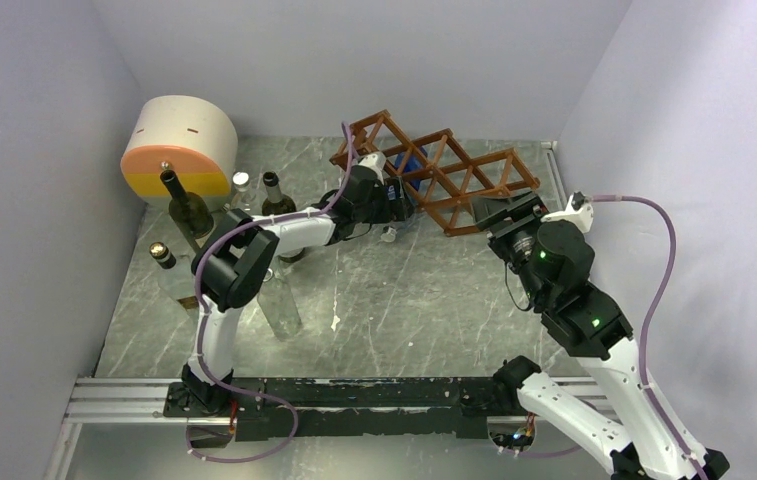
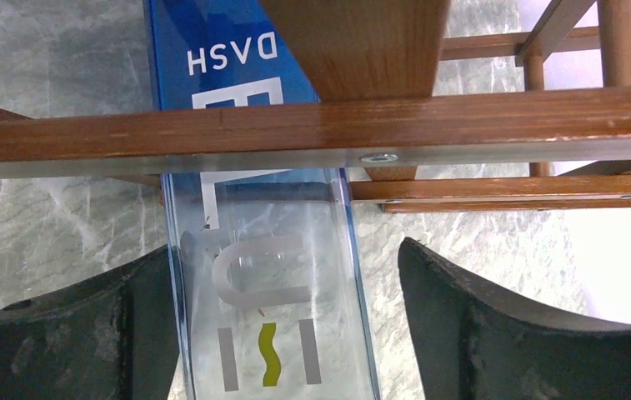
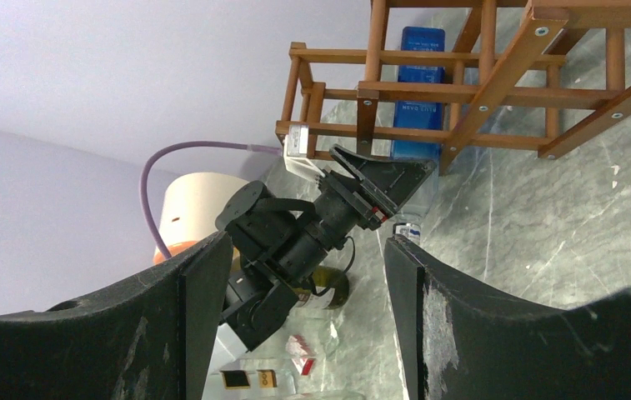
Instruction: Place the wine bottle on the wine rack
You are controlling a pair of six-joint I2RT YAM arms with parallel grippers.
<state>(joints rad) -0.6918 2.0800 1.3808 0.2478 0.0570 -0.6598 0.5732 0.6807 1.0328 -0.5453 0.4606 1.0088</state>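
Note:
The wine rack, a reddish-brown lattice, stands at the back of the table. A clear wine bottle with a blue label lies in one of its cells, neck pointing to the front. In the left wrist view the bottle runs under a rack slat. My left gripper is open around the bottle's clear part, with the left finger against the glass and a gap at the right finger. My right gripper is open and empty. It hovers by the rack's right end, facing the rack and the bottle.
A cream and orange cylinder stands at the back left. Dark bottles and a clear bottle stand on the left, under the left arm. Walls enclose the table on three sides.

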